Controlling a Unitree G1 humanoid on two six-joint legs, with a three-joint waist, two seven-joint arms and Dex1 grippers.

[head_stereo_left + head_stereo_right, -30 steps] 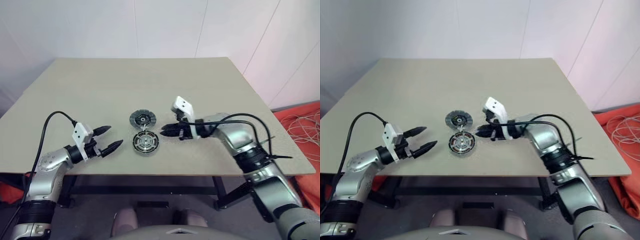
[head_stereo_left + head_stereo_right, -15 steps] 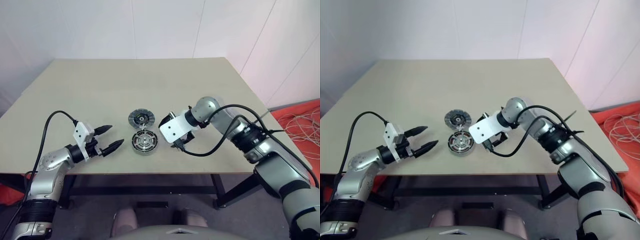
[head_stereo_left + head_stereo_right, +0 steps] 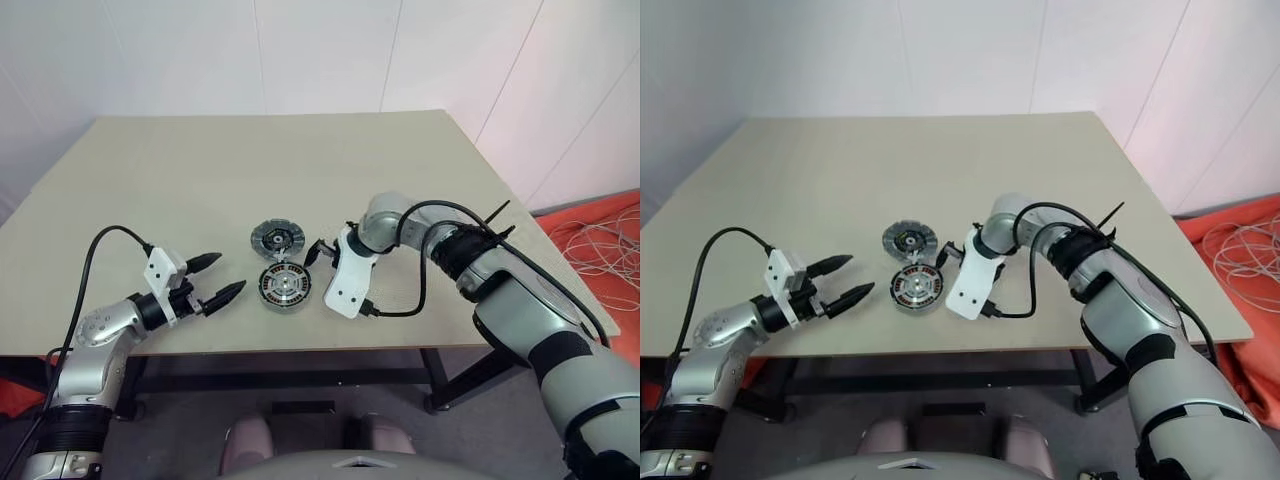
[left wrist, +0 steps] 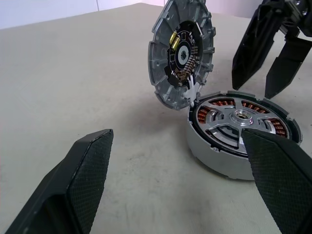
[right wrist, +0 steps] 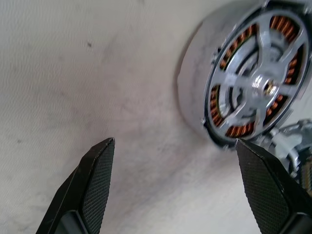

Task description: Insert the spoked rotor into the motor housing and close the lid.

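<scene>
On the tan table (image 3: 420,170), the left wrist view reveals what the head views flatten: the ribbed grey lid (image 4: 183,52) stands tilted on edge, its lower rim resting against the motor housing (image 4: 239,131). Inside that short grey cup, near the table's front edge, a silver spoked rotor (image 5: 253,87) sits over copper windings. The right gripper (image 3: 322,257) angles steeply down just beside the housing, fingers spread wide, grasping nothing. The left gripper (image 3: 218,280) hovers level, near the housing, also open and empty.
</scene>
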